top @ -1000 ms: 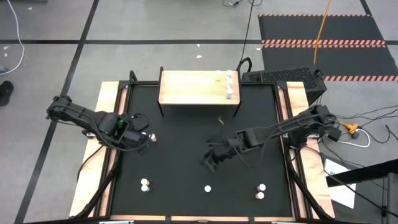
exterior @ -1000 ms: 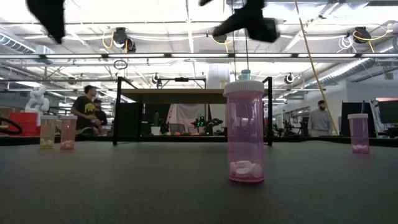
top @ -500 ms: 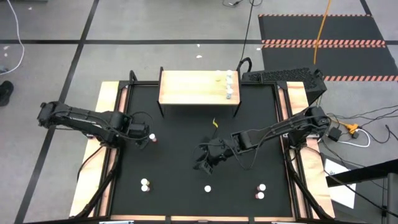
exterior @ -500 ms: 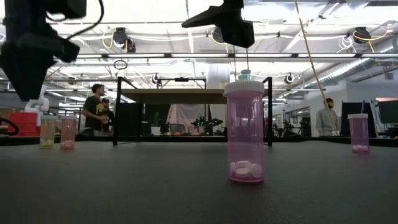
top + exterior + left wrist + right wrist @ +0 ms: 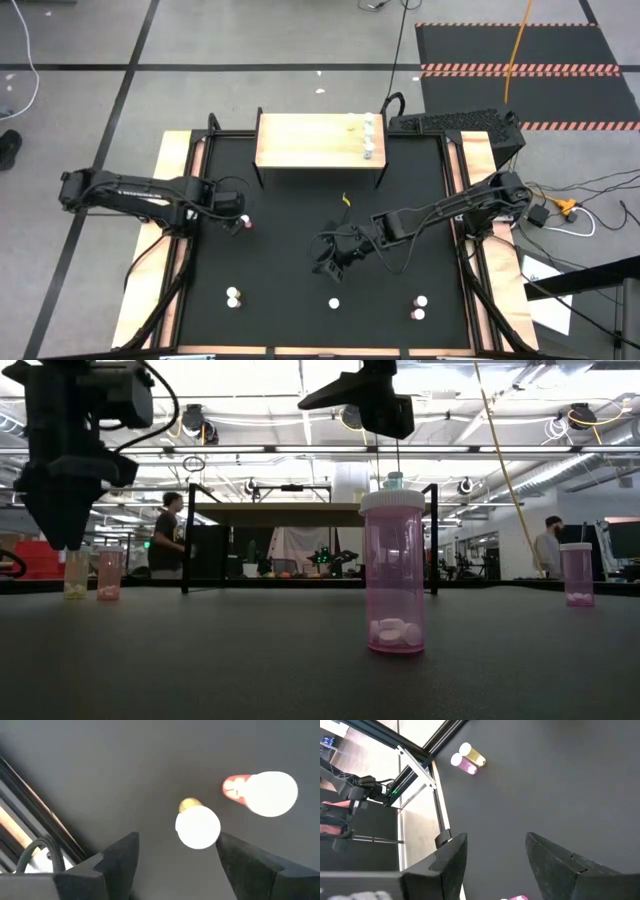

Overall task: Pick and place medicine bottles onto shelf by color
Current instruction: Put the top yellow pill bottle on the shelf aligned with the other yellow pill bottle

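Currently, the left gripper (image 5: 238, 212) is hung over the left side of the worktop (image 5: 300, 210), fingers apart and empty, above two bottles standing close together: a yellow bottle (image 5: 196, 822) and a red bottle (image 5: 262, 793), both white-capped. In the left wrist view the yellow bottle is seen between the two fingers (image 5: 120, 857), the red one just beyond the far finger.

The right gripper (image 5: 328, 256) is held above the middle of the worktop, fingers apart, nothing clamped. A pink bottle (image 5: 393, 572) with pills inside stands near the front edge, roughly centred. A second pair of bottles (image 5: 233, 297) sits toward the front-left corner, and another pair (image 5: 419, 307) toward the front-right corner.

The shelf (image 5: 315, 140) stands at the back edge; a few bottles (image 5: 368, 136) are already placed at its right end, colours too small to be told from above.

Risks, as judged:
- The red bottle could be knocked over by the far finger on descent, since the pair stands so close.
- Both bottles could be caught at once if the fingers are lowered off-centre.
- A tipped bottle would roll on the mat.
- The wrong colour could be carried to the wrong shelf group.
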